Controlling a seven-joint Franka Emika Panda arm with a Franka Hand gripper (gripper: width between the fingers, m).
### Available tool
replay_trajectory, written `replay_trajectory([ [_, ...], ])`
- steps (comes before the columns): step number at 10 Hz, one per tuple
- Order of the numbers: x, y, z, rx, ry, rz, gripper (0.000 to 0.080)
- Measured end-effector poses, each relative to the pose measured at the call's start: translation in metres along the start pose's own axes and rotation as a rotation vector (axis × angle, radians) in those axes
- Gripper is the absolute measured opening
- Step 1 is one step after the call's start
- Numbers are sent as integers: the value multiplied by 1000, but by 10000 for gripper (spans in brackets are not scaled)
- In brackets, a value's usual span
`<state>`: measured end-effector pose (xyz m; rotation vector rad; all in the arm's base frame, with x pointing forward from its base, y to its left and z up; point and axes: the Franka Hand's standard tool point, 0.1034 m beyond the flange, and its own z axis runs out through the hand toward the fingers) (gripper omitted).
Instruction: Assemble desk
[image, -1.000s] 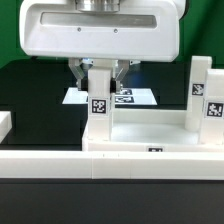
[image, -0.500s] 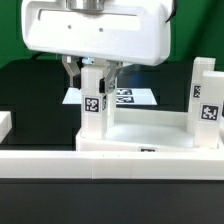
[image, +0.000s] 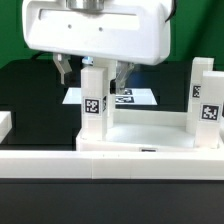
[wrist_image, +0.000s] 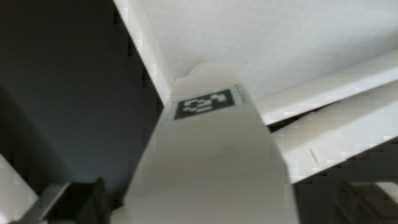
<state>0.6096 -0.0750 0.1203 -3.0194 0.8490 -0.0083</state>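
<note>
The desk top (image: 140, 137) lies tray-like, rim up, behind the rail. A white tagged leg (image: 95, 100) stands upright at its corner on the exterior view's left. My gripper (image: 93, 78) hangs over that leg, open, with one finger on each side of the leg's upper end and a visible gap between them and it. In the wrist view the same leg (wrist_image: 205, 150) fills the middle, its tag facing the camera, with the dark fingers (wrist_image: 63, 200) apart from its sides and the desk top (wrist_image: 267, 40) beyond. A second leg (image: 205, 100) stands upright at the corner on the exterior view's right.
A long low white rail (image: 110, 165) runs across the front. The marker board (image: 137, 98) lies flat behind the desk top. A small white part (image: 4, 122) shows at the exterior view's left edge.
The fingers were shut on the left leg and have now spread away from it. The leg stays upright where it was.
</note>
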Motion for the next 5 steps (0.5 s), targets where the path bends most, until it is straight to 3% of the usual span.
replay_trajectory([
  [2,5,13,-27,9,-44,-2,647],
  [3,11,13,-32,11,-38,1,649],
  [5,9,12,-27,8,-36,-2,649],
])
